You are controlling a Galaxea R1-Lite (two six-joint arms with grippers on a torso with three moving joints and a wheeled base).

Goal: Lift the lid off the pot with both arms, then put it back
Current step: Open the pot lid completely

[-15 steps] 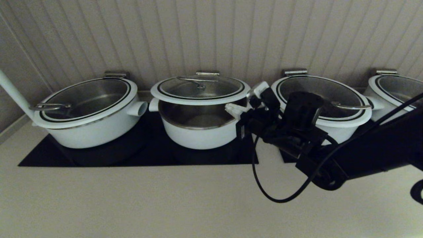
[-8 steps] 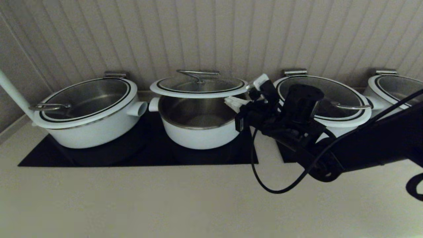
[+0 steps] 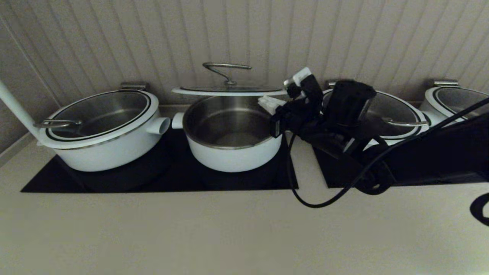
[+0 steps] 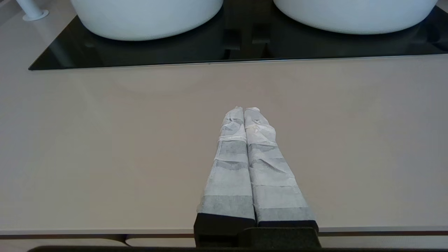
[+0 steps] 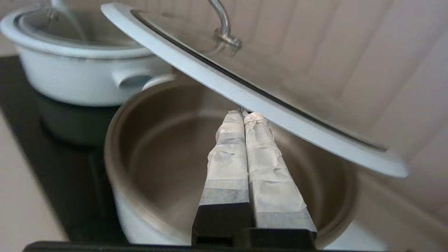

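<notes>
1. One lid (image 3: 229,90) is tilted up steeply over the pot (image 3: 231,133), its front edge raised and its back edge low, its curved bar handle (image 3: 226,69) pointing up; the pot stands open on the black cooktop (image 3: 153,175).
2. The right gripper (image 5: 243,113) has its taped fingers pressed together with nothing between them; their tips sit under the lid's white rim at the edge nearest them, and whether they touch it cannot be told.
3. The right arm (image 3: 420,160) reaches in low from the robot's right, wrist raised over the pot's right side, a loose black cable (image 3: 317,198) looping down beneath it.
4. The pot's steel interior lies directly below and ahead of those closed jaws.
5. The left gripper (image 4: 244,111) also has its fingers together, empty, held over the beige counter (image 4: 105,140), with the cooktop edge and two white pot bottoms well ahead of the tips.
6. A wider white pot (image 3: 103,130) sits beyond the lifted lid, on the far side from the right jaws.
</notes>
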